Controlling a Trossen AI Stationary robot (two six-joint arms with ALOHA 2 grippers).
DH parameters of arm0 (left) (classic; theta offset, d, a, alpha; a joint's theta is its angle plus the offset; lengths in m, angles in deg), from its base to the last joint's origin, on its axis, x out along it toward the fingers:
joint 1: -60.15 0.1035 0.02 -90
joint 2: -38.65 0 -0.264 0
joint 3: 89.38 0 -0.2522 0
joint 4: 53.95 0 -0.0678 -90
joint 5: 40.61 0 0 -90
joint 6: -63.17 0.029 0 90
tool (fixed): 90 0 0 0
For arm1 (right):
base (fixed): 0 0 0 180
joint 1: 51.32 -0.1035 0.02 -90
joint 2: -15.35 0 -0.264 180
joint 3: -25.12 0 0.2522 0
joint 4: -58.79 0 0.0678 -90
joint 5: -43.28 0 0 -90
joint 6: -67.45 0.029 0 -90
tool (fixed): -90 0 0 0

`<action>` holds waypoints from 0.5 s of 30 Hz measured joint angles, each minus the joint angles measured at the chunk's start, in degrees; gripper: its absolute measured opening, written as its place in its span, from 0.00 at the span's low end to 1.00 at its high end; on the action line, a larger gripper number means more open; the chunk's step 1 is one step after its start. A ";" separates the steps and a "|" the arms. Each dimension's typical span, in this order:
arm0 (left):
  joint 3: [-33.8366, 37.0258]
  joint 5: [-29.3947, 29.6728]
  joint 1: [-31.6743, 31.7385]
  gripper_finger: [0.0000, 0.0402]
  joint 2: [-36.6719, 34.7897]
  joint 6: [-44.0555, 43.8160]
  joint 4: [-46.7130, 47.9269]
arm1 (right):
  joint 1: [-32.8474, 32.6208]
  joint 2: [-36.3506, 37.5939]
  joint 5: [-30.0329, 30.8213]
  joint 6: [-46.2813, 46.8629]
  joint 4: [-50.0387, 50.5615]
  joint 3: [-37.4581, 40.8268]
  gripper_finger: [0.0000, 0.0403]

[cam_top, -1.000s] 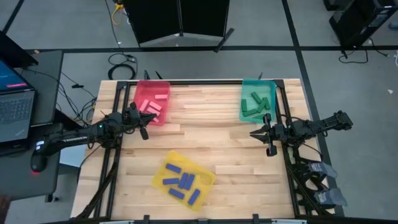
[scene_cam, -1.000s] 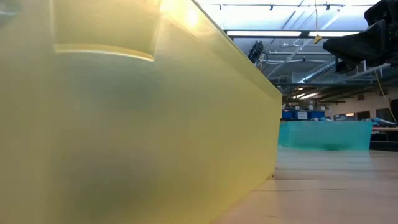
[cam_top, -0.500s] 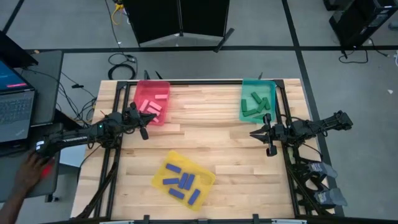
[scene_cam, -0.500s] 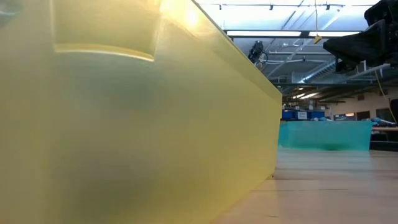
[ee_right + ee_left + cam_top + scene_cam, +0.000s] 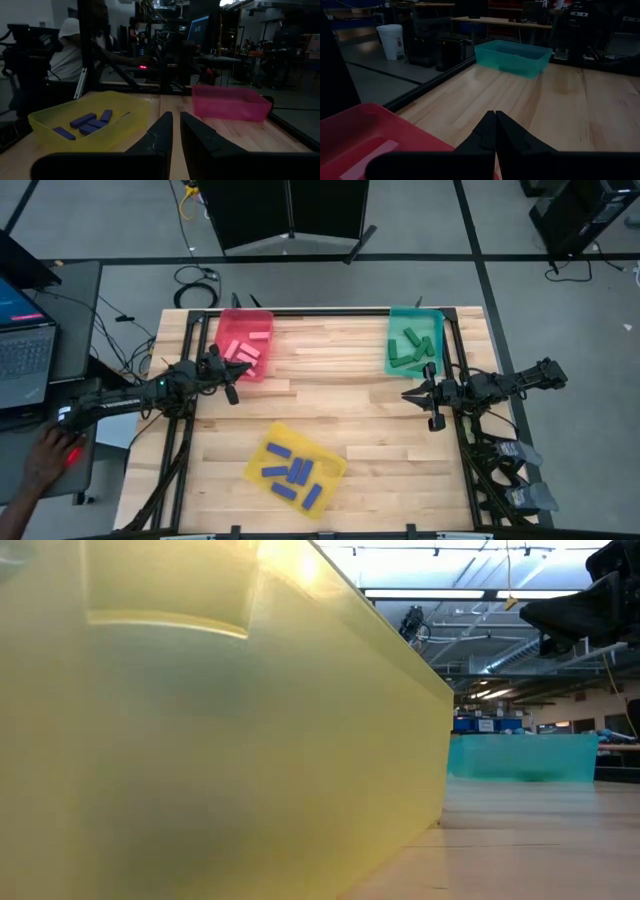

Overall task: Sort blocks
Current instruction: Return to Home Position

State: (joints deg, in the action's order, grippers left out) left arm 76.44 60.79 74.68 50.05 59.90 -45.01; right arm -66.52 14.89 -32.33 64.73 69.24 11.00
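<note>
Pink blocks lie in the red tray, green blocks in the teal tray, and blue blocks in the yellow tray. My left gripper hovers at the near right corner of the red tray, with its fingers shut. My right gripper hovers near the table's right edge, nearer than the teal tray. It is shut but for a narrow slit and points left, between the yellow and red trays. Neither gripper touches anything.
In the low view the yellow tray's wall fills most of the picture, and the teal tray stands farther off. Bare wood lies between the three trays. A person's hand rests on the side table at the left, beside a laptop.
Both arms have kept still. A person's hand has come in from the near left onto the side table beside the laptop.
</note>
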 joint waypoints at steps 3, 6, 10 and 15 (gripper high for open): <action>0.00 0.00 0.00 0.02 0.00 0.00 0.00 | 0.00 -0.01 0.00 0.00 0.00 0.02 0.12; 0.00 0.00 0.00 0.01 0.00 0.00 0.00 | 0.00 -0.01 0.00 0.01 0.00 0.02 0.12; 0.00 0.00 0.00 0.01 0.00 0.00 0.00 | 0.00 -0.01 0.00 0.00 0.00 0.02 0.12; 0.00 0.00 0.00 0.02 0.00 -0.01 0.00 | 0.00 -0.01 0.00 0.00 0.00 0.02 0.11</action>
State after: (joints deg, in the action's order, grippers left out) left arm 76.44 60.79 74.68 50.05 59.89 -45.01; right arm -66.52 14.88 -32.33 64.73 69.24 11.02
